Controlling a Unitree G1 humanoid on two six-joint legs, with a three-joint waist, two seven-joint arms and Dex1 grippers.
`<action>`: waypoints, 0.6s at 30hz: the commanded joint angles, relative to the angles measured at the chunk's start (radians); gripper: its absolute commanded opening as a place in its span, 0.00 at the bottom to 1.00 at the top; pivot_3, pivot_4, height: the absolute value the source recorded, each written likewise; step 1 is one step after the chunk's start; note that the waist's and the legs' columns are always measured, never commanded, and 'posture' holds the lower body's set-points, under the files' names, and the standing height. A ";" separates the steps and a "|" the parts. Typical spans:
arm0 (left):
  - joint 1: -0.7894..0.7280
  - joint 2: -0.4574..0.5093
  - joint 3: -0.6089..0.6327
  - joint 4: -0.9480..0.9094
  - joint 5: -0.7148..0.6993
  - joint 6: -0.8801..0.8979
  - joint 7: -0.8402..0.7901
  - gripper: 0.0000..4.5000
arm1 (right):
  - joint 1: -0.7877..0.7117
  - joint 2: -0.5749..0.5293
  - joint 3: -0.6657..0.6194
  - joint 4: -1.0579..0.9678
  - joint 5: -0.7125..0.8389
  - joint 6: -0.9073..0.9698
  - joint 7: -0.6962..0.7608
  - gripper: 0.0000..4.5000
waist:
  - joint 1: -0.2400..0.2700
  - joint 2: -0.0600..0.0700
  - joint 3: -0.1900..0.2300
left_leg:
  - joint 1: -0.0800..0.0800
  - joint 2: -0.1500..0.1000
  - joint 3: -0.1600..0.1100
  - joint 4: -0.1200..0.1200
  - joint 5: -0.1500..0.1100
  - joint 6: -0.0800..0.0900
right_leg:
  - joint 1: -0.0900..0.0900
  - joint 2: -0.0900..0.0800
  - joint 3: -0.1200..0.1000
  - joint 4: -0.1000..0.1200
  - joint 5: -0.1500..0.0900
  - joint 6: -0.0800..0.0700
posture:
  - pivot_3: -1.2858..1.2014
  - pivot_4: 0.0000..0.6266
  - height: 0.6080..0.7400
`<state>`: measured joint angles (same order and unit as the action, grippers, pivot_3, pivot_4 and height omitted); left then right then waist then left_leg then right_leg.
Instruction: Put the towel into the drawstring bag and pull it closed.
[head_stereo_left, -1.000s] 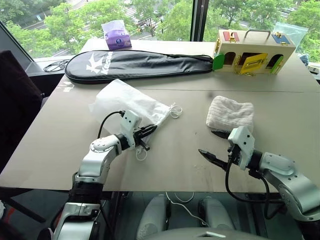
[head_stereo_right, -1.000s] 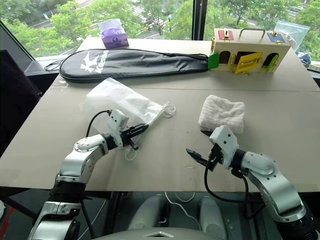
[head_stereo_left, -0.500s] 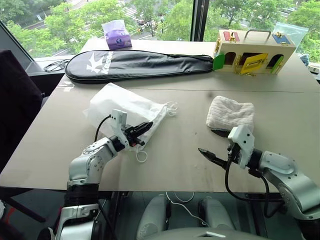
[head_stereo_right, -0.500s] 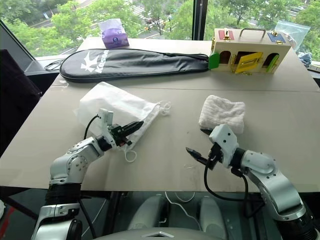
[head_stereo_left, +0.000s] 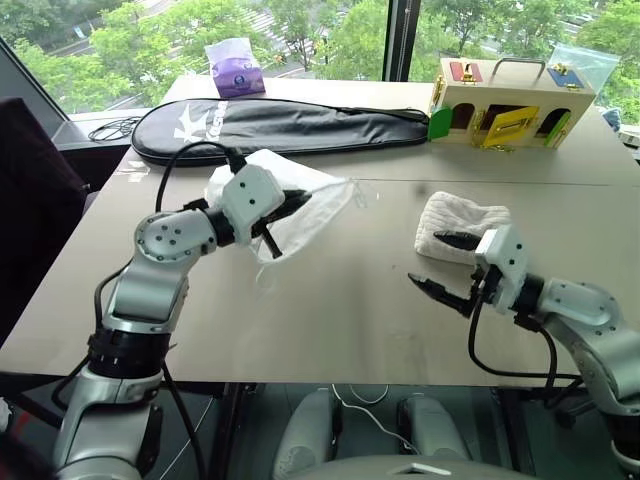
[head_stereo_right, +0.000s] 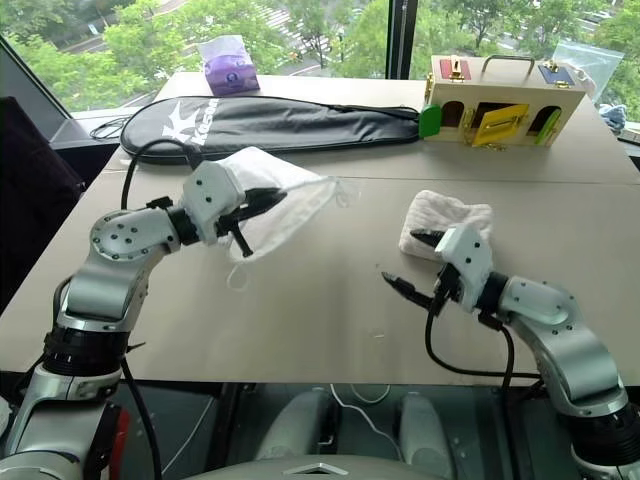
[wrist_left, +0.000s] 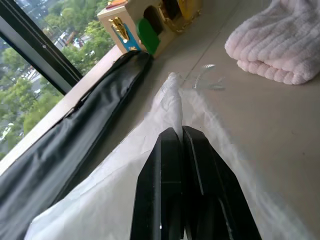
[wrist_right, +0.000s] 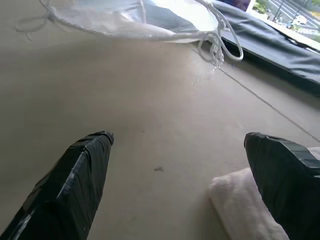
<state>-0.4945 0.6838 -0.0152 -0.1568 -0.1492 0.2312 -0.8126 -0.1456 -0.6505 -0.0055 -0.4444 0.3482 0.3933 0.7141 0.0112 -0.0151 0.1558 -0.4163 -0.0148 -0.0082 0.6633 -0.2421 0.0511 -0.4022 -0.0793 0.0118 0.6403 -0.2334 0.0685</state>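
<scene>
- Left of centre in the head views, the left gripper (head_stereo_left: 290, 205) is clamped on the drawstring bag (head_stereo_left: 315, 200), holding it lifted off the table (head_stereo_left: 340, 300); the bag's mouth and its thin cords (head_stereo_left: 358, 190) trail toward frame centre.
- Right of centre, the right gripper (head_stereo_left: 445, 265) hangs with its jaws spread wide and nothing between them, just beside the near edge of the towel (head_stereo_left: 455, 220), which lies folded on the table.
- Seen from the left wrist view, the two black fingers (wrist_left: 167, 165) are pressed together on the white fabric, a detail the head views blur; the towel (wrist_left: 275, 45) sits at upper right of that frame.
- Seen from the right wrist view, the bag's open mouth and its cords show at the top of the frame.
- Across the upper frame lie a black racket case (head_stereo_left: 280, 125), a purple tissue pack (head_stereo_left: 233, 68) and a wooden toy box (head_stereo_left: 510, 100).
- Between the two grippers the tabletop is bare down to its near edge.
</scene>
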 joint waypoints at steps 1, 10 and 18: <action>-0.041 -0.024 0.004 -0.031 0.011 0.026 0.049 0.02 | -0.095 -0.062 0.000 0.170 -0.166 -0.136 -0.026 1.00 | 0.000 0.000 0.001 | 0.000 0.000 0.000 0.000 0.000 0.000 | 0.000 0.003 0.000 0.000 0.001 0.001 | 0.52 0.24 1.00; -0.078 -0.032 -0.001 0.030 0.033 0.016 0.051 0.02 | -0.200 -0.140 0.161 0.460 -0.375 -0.385 0.106 1.00 | -0.001 0.001 0.004 | 0.000 0.001 0.003 0.000 0.000 0.000 | -0.001 0.007 0.002 0.001 0.002 0.004 | 0.52 0.24 1.00; -0.060 -0.024 0.026 0.033 0.028 0.003 0.058 0.02 | -0.240 -0.138 0.136 0.516 -0.440 -0.385 0.067 1.00 | -0.001 0.001 0.006 | 0.000 0.001 0.002 0.000 0.000 0.000 | -0.001 0.007 0.003 0.001 0.002 0.004 | 0.52 0.24 1.00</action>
<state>-0.5481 0.6495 -0.0132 -0.1068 -0.1203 0.2520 -0.7652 -0.3557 -0.7778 0.1612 0.0614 -0.0595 0.0254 0.8193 0.0103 -0.0142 0.1621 -0.4164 -0.0137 -0.0058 0.6638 -0.2419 0.0510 -0.4034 -0.0721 0.0145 0.6418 -0.2314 0.0725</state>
